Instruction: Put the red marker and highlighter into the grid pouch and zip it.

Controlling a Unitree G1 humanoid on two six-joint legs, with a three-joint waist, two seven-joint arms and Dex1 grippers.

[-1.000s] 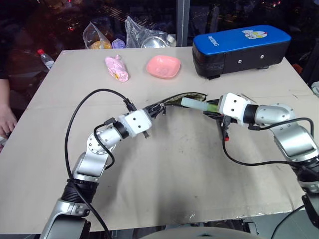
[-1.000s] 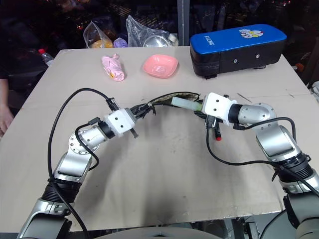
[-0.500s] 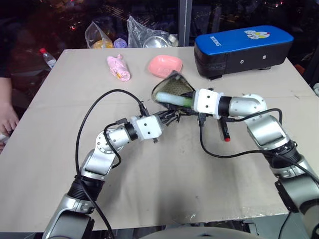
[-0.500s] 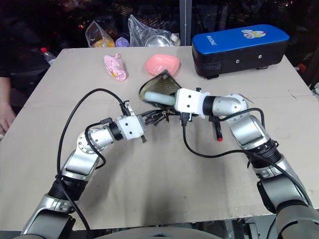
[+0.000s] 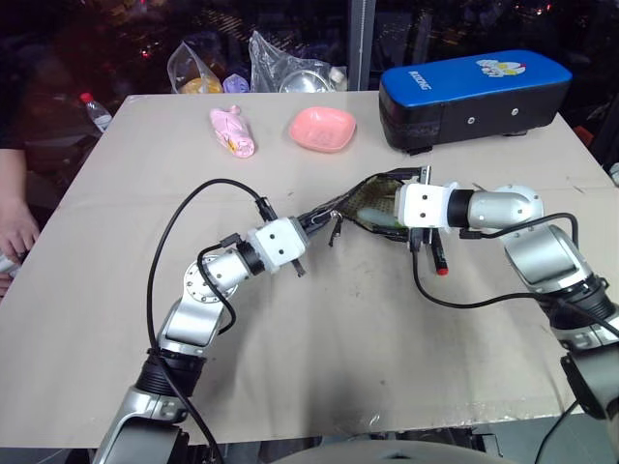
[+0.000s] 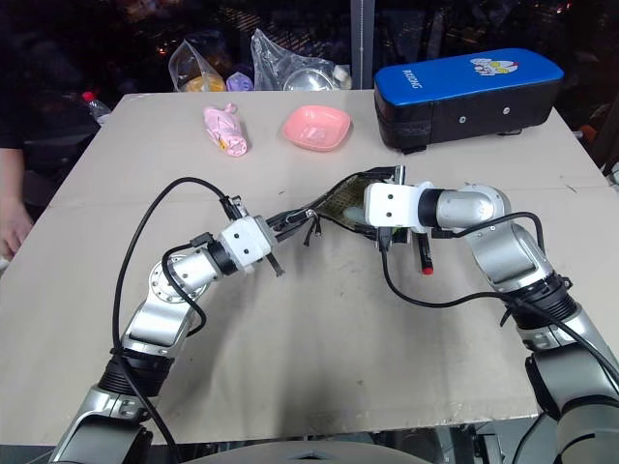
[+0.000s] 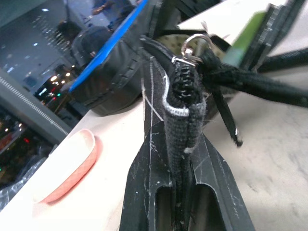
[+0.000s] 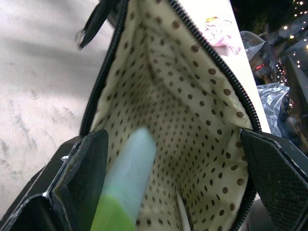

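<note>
Since a second ago my right gripper (image 8: 159,192) has been spreading its two black fingers wide, and the short mint-and-green highlighter (image 8: 126,185) it was carrying is now lying loose between them, its pale end poking into the open mouth of the flat black grid pouch (image 5: 372,198) with its tan dotted lining. Half a second ago the pouch mouth was tipped up toward twelve o'clock on the table; now it is sagging lower, back near the tabletop.

My left gripper (image 7: 179,166) is pressing its fingers together on the zipper end of the pouch fabric, pinching it edge-on, with the metal ring of the zipper pull (image 7: 192,43) just past my fingertips. That arm is sitting at about nine o'clock of the pouch, my right at about three o'clock.

At about four o'clock of the pouch, the slim red-and-black marker (image 5: 437,259) is lying on the beige table (image 5: 319,358), under my right forearm.

Toward twelve o'clock a pink bowl (image 5: 322,129) and a big blue-topped case (image 5: 474,82) are standing well apart from the pouch.
</note>
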